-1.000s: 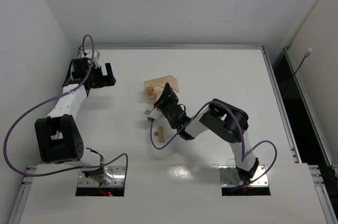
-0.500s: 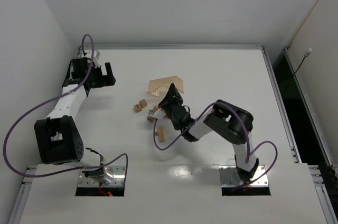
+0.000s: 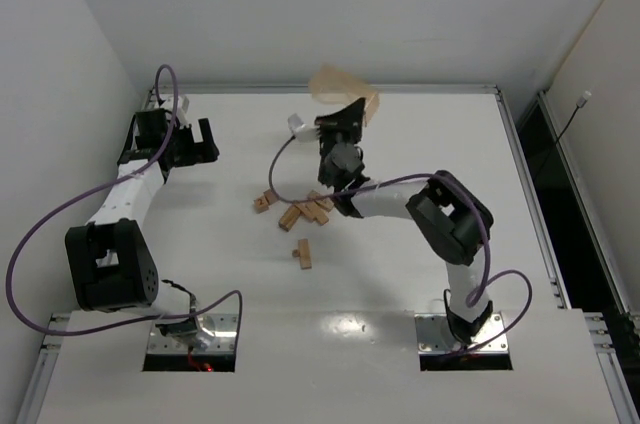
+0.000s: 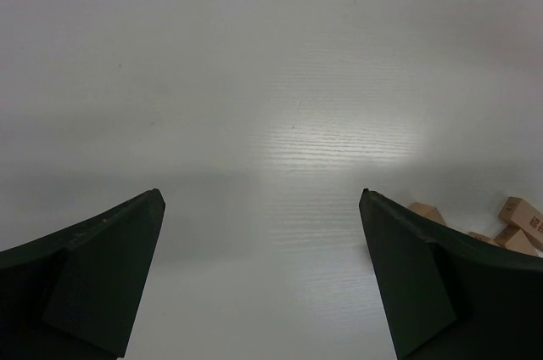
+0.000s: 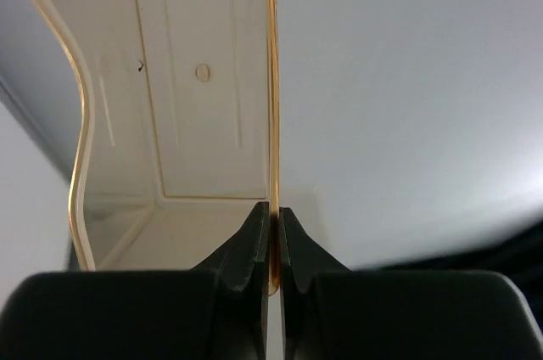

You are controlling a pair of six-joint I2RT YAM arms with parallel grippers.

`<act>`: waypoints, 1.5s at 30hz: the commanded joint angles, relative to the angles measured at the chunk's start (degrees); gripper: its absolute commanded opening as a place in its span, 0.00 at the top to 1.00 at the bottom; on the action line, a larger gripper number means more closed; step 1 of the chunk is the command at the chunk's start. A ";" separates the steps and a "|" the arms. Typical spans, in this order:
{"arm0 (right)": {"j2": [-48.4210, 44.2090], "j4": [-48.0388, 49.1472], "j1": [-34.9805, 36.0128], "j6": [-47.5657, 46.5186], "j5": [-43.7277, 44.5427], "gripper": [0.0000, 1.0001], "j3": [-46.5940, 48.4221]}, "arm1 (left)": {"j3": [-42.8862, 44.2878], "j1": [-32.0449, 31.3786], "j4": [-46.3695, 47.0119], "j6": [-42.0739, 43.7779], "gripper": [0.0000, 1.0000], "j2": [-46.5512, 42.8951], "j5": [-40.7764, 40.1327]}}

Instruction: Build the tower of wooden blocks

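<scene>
Right gripper [image 5: 273, 228]: pressed together on the side wall of a translucent orange-tan tray [image 3: 334, 84], pinching the thin edge between both fingers. The tray is held in the air over the far middle of the desk [image 3: 440, 144], with its open side facing the wrist camera. Nothing is visible inside it.

Left gripper [image 4: 263, 199]: spread wide and holding nothing, positioned at the far left of the desk and well apart from the work.

Wood blocks [image 3: 303, 210]: lying loose and jumbled on the desk near its centre, on the near side of the raised tray. The cluster is several short bars, some touching. Two smaller pieces lie just left of the cluster. A single bar [image 3: 303, 254] lies apart on the near side.
</scene>
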 commanded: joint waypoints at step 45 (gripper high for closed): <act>25.57 -114.83 -61.62 96.77 -59.38 1.00 65.25 | 7.23 0.02 -1.35 4.56 0.00 12.38 8.63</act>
